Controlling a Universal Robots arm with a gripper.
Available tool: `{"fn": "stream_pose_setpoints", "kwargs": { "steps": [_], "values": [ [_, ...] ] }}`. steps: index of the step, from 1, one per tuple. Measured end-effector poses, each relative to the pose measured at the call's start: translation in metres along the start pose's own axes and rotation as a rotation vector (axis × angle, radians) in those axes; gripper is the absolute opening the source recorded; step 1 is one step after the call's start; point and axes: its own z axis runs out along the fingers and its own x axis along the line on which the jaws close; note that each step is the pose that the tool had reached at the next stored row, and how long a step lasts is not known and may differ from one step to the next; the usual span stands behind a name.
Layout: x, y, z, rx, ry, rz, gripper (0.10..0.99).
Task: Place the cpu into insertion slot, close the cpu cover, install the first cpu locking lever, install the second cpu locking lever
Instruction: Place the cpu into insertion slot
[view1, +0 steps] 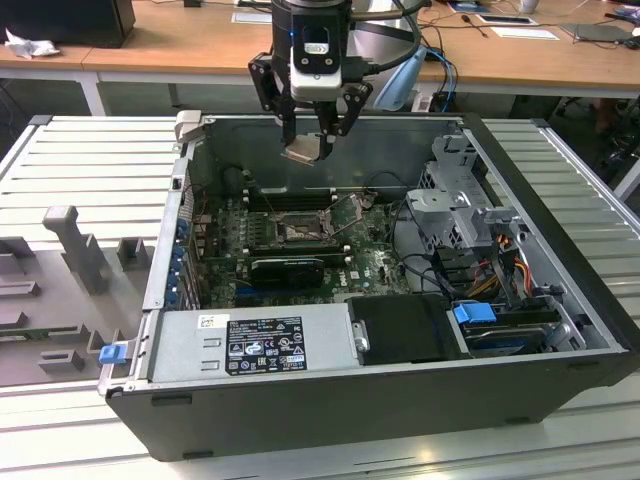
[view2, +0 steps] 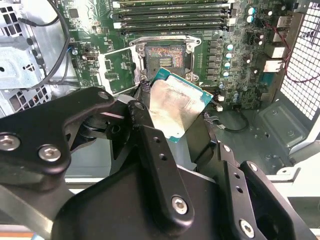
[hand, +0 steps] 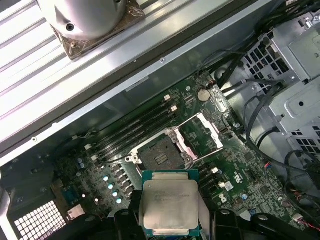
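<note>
The exterior view looks down from above one long side of the open computer case (view1: 380, 400), taking in all of it at middling range. Both wrist views look down from close over the motherboard (view2: 92, 70) (hand: 250, 160), sharing the insertion slot (view2: 165, 56) (hand: 159, 156) and the cpu (view2: 175, 107) (hand: 170, 205).

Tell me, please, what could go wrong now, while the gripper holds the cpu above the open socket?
The gripper is shut on the cpu, high above the board. In the first wrist view its edges look turned against those of the insertion slot; lowered so, it might seat badly and harm the slot. The cpu cover stands open beside the slot, and the gripper may strike it.
</note>
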Motion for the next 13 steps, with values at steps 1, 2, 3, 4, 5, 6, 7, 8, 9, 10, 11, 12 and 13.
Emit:
{"fn": "stream_pose_setpoints", "kwargs": {
  "steps": [1, 2, 3, 4, 5, 6, 7, 8, 9, 10, 11, 12, 13],
  "values": [
    [0.0000, 0.0000, 0.0000, 0.000, -0.0005, 0.005, 0.525],
    [0.0000, 0.0000, 0.0000, 0.000, -0.0008, 0.009, 0.525],
    [0.0000, 0.0000, 0.0000, 0.000, -0.0012, 0.013, 0.525],
    [0.0000, 0.0000, 0.0000, 0.000, -0.0019, 0.021, 0.525],
    [0.0000, 0.0000, 0.0000, -0.001, -0.0026, 0.028, 0.525],
    [0.0000, 0.0000, 0.0000, -0.001, -0.0033, 0.036, 0.525],
    [0.0000, 0.0000, 0.0002, -0.001, -0.0046, 0.051, 0.525],
    [0.0000, 0.0000, 0.0005, -0.002, -0.0066, 0.074, 0.525],
    [0.0000, -0.0001, 0.0009, -0.002, -0.0091, 0.101, 0.525],
    [0.0000, -0.0001, 0.0013, -0.002, -0.0107, 0.119, 0.525],
    [0.0000, -0.0001, 0.0018, -0.003, -0.0129, 0.144, 0.525],
    [0.0000, -0.0002, 0.0025, -0.003, -0.0160, 0.178, 0.525],
    [-0.0001, -0.0003, 0.0037, -0.004, -0.0195, 0.217, 0.525]
  ]
}}
